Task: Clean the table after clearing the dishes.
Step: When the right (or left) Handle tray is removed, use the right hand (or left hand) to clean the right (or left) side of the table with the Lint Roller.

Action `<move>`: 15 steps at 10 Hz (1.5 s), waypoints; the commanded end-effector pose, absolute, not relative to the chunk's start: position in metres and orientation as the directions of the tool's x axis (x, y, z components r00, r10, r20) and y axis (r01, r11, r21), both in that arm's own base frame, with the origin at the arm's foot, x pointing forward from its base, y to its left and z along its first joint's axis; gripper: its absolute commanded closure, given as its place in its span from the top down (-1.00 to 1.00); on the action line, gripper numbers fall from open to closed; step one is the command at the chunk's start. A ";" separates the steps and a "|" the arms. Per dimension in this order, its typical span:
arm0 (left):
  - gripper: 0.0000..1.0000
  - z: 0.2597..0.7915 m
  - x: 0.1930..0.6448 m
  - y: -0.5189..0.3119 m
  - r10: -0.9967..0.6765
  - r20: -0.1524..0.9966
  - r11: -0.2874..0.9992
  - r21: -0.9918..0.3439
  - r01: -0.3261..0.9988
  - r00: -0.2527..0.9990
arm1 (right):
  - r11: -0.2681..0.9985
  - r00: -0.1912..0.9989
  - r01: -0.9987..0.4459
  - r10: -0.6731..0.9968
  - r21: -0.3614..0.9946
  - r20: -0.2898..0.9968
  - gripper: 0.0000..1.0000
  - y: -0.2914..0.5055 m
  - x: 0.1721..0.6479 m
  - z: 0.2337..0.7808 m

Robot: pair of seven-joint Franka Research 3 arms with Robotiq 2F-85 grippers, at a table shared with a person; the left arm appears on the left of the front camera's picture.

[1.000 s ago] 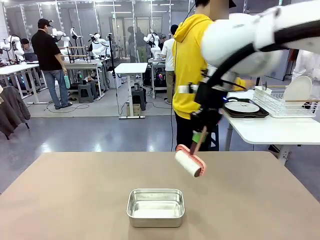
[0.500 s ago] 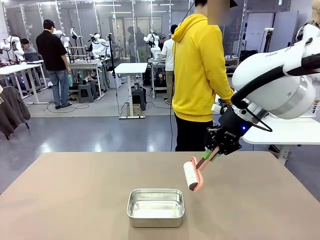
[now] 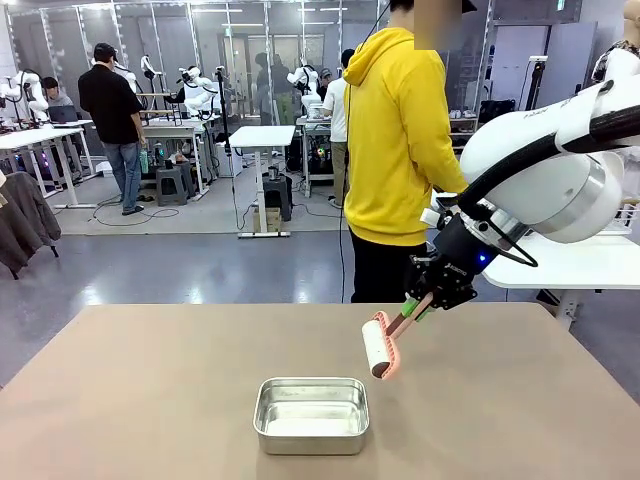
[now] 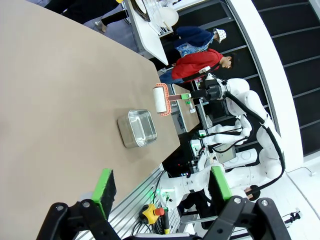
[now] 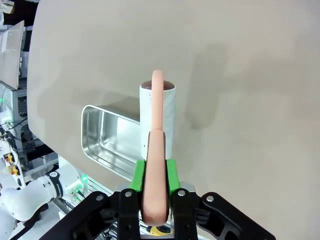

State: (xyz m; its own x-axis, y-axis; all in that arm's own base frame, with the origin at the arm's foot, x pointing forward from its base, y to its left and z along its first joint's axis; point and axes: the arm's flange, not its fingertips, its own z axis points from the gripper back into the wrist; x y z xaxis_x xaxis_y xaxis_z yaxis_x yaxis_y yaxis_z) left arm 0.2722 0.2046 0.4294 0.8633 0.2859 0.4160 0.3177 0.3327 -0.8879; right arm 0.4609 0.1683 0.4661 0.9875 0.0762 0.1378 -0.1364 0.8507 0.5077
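Note:
My right gripper [image 3: 418, 303] reaches in from the right and is shut on the pink handle of a white roller [image 3: 377, 347]. The roller hangs just over the tan table [image 3: 150, 400], behind and right of the steel pan. From the right wrist, the gripper [image 5: 153, 172] clamps the handle, and the roller [image 5: 157, 115] casts a shadow on the table [image 5: 240, 100]. My left gripper [image 4: 162, 185] is open and holds nothing, high over the table's edge [image 4: 60, 90]. A white plate [image 4: 169, 15] sits on a white side table beyond; in the front view my arm hides the dishes.
A small rectangular steel pan [image 3: 311, 413] sits near the front middle of the table, also seen from the wrists [image 4: 137, 128] [image 5: 107, 135]. A person in a yellow hoodie [image 3: 400, 140] stands at the far edge, turned toward the white side table [image 3: 560, 265].
My right arm has swung down and to the right. The roller dropped slightly and turned more upright. Over the last half second it only edged a little left.

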 end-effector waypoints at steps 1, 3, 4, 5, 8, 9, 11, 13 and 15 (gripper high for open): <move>0.90 0.431 0.270 0.206 0.291 0.421 0.326 -0.888 0.325 0.859 | 0.857 0.990 -0.114 0.056 0.503 0.130 -0.58 0.168 0.459 0.468; 0.90 0.431 0.270 0.206 0.291 0.421 0.326 -0.888 0.325 0.859 | 0.851 0.988 -0.134 0.074 0.508 0.137 -0.58 0.167 0.461 0.466; 0.90 0.431 0.270 0.206 0.291 0.421 0.326 -0.888 0.325 0.859 | 0.848 0.995 -0.080 0.034 0.523 0.098 -0.58 0.165 0.470 0.456; 0.90 0.431 0.270 0.206 0.291 0.421 0.326 -0.888 0.325 0.859 | 0.843 0.998 -0.034 -0.004 0.536 0.070 -0.58 0.162 0.476 0.446; 0.90 0.431 0.270 0.206 0.291 0.421 0.326 -0.888 0.325 0.859 | 0.839 0.996 0.053 -0.084 0.542 0.034 -0.58 0.154 0.496 0.430; 0.90 0.431 0.270 0.206 0.291 0.421 0.326 -0.888 0.325 0.859 | 0.822 0.993 0.088 -0.117 0.562 0.017 -0.58 0.147 0.508 0.426; 0.90 0.431 0.270 0.206 0.291 0.421 0.326 -0.888 0.325 0.859 | 0.789 0.994 0.086 -0.105 0.608 -0.004 -0.58 0.144 0.521 0.423; 0.90 0.431 0.270 0.206 0.291 0.421 0.326 -0.888 0.325 0.859 | 0.792 0.997 0.068 -0.067 0.607 -0.024 -0.58 0.145 0.534 0.415; 0.90 0.431 0.270 0.206 0.291 0.421 0.326 -0.888 0.325 0.859 | 0.780 0.997 0.074 -0.057 0.621 -0.047 -0.58 0.143 0.544 0.409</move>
State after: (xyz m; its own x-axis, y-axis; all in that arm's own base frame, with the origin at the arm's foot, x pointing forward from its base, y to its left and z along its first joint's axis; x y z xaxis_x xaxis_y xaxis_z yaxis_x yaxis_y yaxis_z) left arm 0.2723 0.2045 0.4294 0.8633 0.2857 0.4160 0.3177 0.3327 -0.8879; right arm 0.5367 0.1458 0.4083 0.9963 -0.0751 -0.0416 0.0851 0.7997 0.5943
